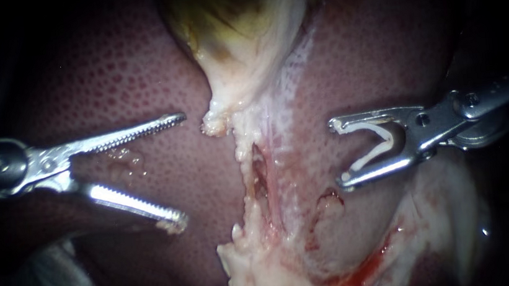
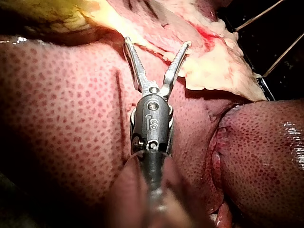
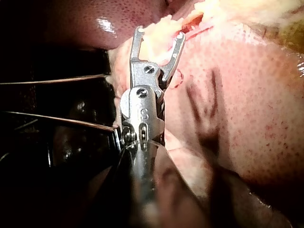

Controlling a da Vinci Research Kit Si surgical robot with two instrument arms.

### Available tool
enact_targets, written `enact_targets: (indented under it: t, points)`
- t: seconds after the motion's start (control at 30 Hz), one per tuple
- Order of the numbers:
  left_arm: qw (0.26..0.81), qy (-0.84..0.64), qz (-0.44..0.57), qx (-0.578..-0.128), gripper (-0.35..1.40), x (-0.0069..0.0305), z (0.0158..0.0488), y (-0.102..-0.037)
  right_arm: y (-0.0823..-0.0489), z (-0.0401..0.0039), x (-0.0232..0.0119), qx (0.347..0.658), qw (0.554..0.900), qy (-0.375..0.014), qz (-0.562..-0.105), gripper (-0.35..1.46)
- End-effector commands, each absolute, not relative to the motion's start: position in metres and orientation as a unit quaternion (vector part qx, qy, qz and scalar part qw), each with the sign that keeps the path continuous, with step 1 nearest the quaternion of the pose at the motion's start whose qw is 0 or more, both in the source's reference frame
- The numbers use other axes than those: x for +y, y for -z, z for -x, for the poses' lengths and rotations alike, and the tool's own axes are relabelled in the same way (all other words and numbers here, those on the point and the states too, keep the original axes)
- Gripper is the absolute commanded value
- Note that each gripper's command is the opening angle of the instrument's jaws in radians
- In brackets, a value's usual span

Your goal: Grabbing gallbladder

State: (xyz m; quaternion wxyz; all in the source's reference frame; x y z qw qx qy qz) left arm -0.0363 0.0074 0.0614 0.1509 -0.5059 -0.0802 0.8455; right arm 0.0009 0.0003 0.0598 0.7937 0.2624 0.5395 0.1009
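Endoscope view: serrated steel left instrument point(image 1: 182, 168) held, jaws spread, short of the pale yellow gallbladder point(image 1: 245, 50); white clip point(image 1: 389, 138) clamped in the right instrument point(image 1: 339, 152); advance and closure judged needed.

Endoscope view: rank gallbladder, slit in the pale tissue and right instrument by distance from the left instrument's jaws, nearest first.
1. gallbladder: lower tip just ahead of the left instrument's upper jaw.
2. slit: mid-view, between the instruments.
3. right instrument: far side, jaws on a white clip.
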Motion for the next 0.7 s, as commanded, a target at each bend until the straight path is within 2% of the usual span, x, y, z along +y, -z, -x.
enact_targets:
  t: [0.03,0.13,0.4,0.7]
  points:
    - [0.151,-0.845,0.506,-0.081,0.94,0.0075,0.0363,-0.0615,-0.0598,-0.0009,0.0003,0.539,0.794,-0.101,-0.262,0.60]
    - [0.152,-0.844,0.507,-0.084,0.93,0.0081,0.0361,-0.0619,-0.0598,-0.0009,0.0003,0.539,0.794,-0.101,-0.262,0.60]
    - [0.227,-0.827,0.501,-0.120,0.86,0.0106,0.0364,-0.0643,-0.0599,-0.0009,0.0004,0.539,0.794,-0.101,-0.262,0.60]
    - [0.291,-0.803,0.496,-0.156,0.56,0.0130,0.0383,-0.0670,-0.0599,-0.0010,0.0004,0.539,0.793,-0.104,-0.264,0.60]
